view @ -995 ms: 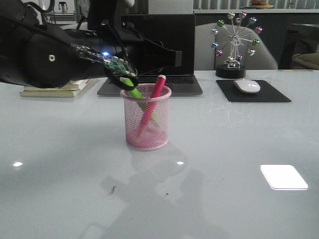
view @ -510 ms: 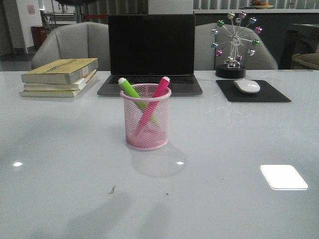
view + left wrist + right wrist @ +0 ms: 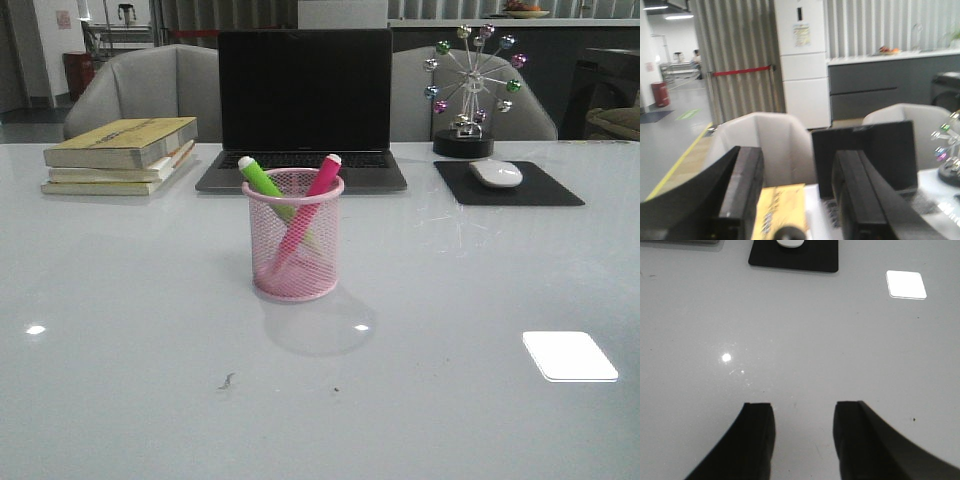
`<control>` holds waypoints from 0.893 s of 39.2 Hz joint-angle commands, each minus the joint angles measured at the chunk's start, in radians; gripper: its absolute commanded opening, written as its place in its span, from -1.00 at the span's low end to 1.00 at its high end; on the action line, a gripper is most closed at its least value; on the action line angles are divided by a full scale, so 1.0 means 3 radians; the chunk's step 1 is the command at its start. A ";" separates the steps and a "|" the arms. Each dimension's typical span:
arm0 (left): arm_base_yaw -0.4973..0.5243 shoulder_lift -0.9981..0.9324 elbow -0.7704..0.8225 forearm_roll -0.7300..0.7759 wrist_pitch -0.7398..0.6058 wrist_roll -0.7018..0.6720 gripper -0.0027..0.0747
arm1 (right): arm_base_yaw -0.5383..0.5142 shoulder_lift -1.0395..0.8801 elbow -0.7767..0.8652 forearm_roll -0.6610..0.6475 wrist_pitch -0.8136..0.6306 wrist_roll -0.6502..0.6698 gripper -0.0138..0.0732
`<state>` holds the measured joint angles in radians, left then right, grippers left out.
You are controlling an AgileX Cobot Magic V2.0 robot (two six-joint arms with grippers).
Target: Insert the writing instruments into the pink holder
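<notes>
The pink wire-mesh holder (image 3: 295,262) stands upright in the middle of the white table. A green marker (image 3: 262,178) leans inside it toward the left, its pale cap end above the rim. Beside it a pink marker (image 3: 318,180) leans the other way, to the right, also inside the holder. Neither arm shows in the front view. My left gripper (image 3: 799,156) is open and empty, raised and facing the chairs and laptop. Low over bare table, my right gripper (image 3: 803,407) is open with nothing between its fingers.
A stack of books (image 3: 121,154) lies at the back left, with a black laptop (image 3: 304,105) behind the holder. A mouse (image 3: 496,174) rests on a black pad (image 3: 545,188) at the back right, near a bead ferris-wheel ornament (image 3: 471,85). A flat white square lies front right.
The left arm, which hung over the holder's left rim at the green marker one second ago, has pulled out of the front view. Both markers stay in the holder.
</notes>
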<state>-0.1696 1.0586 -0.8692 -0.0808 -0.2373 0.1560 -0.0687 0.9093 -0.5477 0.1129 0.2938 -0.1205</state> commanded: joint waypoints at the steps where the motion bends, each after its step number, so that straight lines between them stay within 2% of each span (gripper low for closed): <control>1: 0.0174 -0.0375 0.0114 0.0066 0.0049 0.0055 0.09 | -0.0020 -0.0045 -0.0092 -0.0024 -0.0227 -0.0036 0.25; 15: 0.0638 -0.1408 0.0943 0.0073 0.0589 0.0055 0.09 | -0.0020 -0.0045 -0.0092 -0.0024 -0.0227 -0.0036 0.25; 25: 0.0659 -0.1883 0.1294 0.0073 0.0791 0.0055 0.09 | -0.0020 -0.0045 -0.0092 -0.0024 -0.0228 -0.0036 0.25; 35: 0.0653 -0.1907 0.1321 0.0073 0.0791 0.0055 0.09 | -0.0020 -0.0045 -0.0092 -0.0021 -0.0263 -0.0036 0.21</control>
<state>0.0252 0.4851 -0.4436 -0.0592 0.0823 0.1738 -0.0687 0.9093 -0.5477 0.1129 0.2938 -0.1205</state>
